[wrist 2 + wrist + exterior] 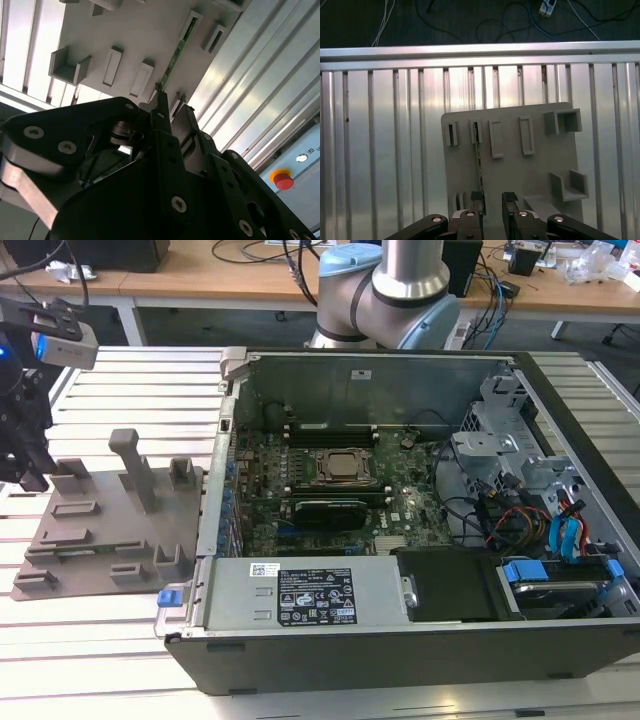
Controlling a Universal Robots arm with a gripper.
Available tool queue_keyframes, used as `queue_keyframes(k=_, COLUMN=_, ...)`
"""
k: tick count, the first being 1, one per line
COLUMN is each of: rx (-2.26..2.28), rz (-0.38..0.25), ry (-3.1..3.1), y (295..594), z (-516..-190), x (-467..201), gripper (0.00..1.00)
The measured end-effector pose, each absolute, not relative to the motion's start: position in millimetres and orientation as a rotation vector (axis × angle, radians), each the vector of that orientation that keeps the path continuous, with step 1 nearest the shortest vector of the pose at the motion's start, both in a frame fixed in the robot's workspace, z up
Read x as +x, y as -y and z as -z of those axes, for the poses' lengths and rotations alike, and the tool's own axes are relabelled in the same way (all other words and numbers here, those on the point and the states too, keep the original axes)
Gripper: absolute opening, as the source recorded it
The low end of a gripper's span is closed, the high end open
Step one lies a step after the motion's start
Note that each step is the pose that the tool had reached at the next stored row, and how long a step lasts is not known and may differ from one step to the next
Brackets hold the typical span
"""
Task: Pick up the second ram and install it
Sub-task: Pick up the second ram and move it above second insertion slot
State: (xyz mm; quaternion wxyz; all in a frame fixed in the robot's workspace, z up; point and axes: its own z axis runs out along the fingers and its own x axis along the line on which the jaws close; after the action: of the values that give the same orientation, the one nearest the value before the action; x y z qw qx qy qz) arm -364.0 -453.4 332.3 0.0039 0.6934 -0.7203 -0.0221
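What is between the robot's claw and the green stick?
Nothing. In the first wrist view the gripper sits right at the end of the second ram, which stands in the grey holder tray.

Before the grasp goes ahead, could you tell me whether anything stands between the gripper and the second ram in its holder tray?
Nothing visible does. In the first wrist view the open gripper hangs over the grey holder tray, and the second ram stands on edge in its slots with only open air between them.
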Motion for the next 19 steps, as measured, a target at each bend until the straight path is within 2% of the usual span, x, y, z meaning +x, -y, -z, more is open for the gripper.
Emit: queue_keyframes(k=19, rx=2.173, rz=0.069, ry=2.257, y=454.2, z=-312.0, x=-364.0, gripper=0.3)
